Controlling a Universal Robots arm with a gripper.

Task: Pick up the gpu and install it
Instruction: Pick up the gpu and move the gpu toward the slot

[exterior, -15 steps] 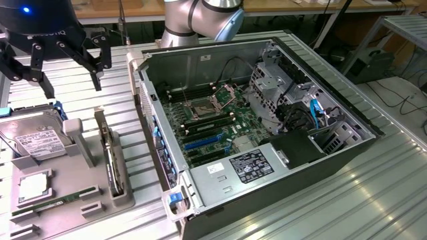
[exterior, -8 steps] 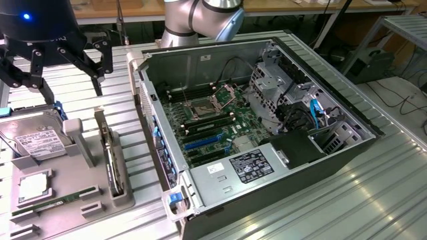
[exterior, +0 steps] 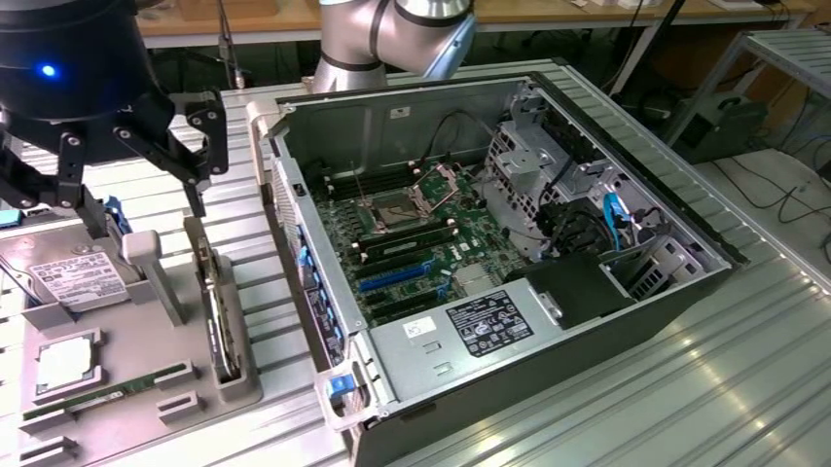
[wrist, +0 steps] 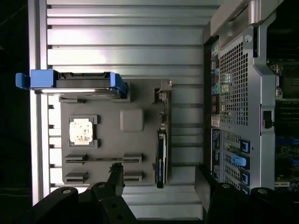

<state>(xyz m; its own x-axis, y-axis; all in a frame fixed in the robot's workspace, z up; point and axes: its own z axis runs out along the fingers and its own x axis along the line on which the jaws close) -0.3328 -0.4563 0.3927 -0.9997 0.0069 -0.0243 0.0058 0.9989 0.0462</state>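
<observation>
The gpu (exterior: 216, 302) stands on its edge in a slot of the grey parts tray (exterior: 156, 350), at the exterior view's left beside the computer case. In the wrist view the gpu (wrist: 161, 156) shows as a thin dark strip with a silver bracket at one end. My gripper (exterior: 143, 204) hangs above the tray, over the gpu's bracket end, open and holding nothing. In the wrist view my gripper (wrist: 160, 183) has one finger on each side of the card's line, well apart from it.
The open computer case (exterior: 520, 243) lies at the exterior view's right, motherboard (exterior: 403, 238) and blue slots (exterior: 389, 277) exposed. The tray also holds a hard drive (exterior: 76, 282) in a blue-ended bracket, a processor (exterior: 65, 362) and a memory stick (exterior: 104, 397). Ribbed metal table (exterior: 675, 389) lies all around.
</observation>
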